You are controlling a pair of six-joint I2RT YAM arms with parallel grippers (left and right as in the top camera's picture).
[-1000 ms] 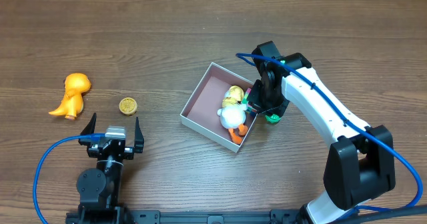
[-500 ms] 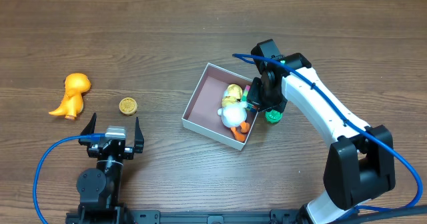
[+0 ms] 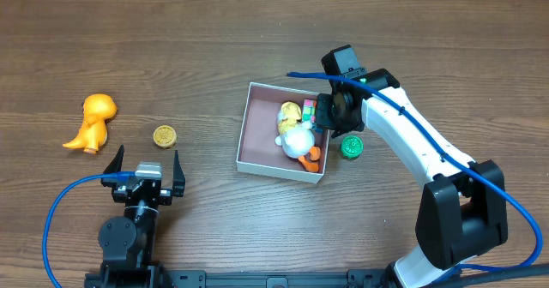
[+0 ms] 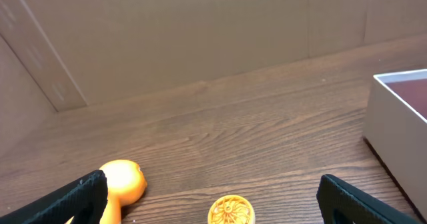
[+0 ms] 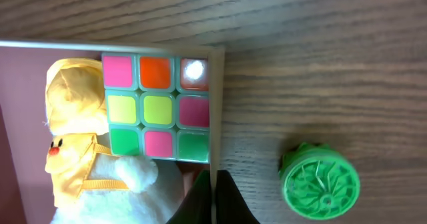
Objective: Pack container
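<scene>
The container (image 3: 257, 127) is a shallow white-walled box with a pinkish-brown floor at table centre; its corner shows in the left wrist view (image 4: 400, 107). Inside lie a white and yellow plush duck (image 3: 294, 134) and a colourful puzzle cube (image 3: 309, 110), both seen in the right wrist view, duck (image 5: 73, 151), cube (image 5: 157, 107). My right gripper (image 3: 327, 127) is shut on the container's right wall (image 5: 215, 104), one finger inside, one outside. A green wheel (image 3: 351, 147) lies just outside (image 5: 319, 181). My left gripper (image 3: 143, 166) is open and empty near the front.
An orange dinosaur toy (image 3: 91, 122) lies at the far left, also in the left wrist view (image 4: 120, 184). A yellow wheel (image 3: 165, 136) sits just ahead of the left gripper (image 4: 231, 211). A blue cable runs along the right arm.
The right gripper has dragged the container by its wall, turning it anticlockwise and shifting it slightly up. The green wheel is now clear of the arm. The left arm has not moved.
</scene>
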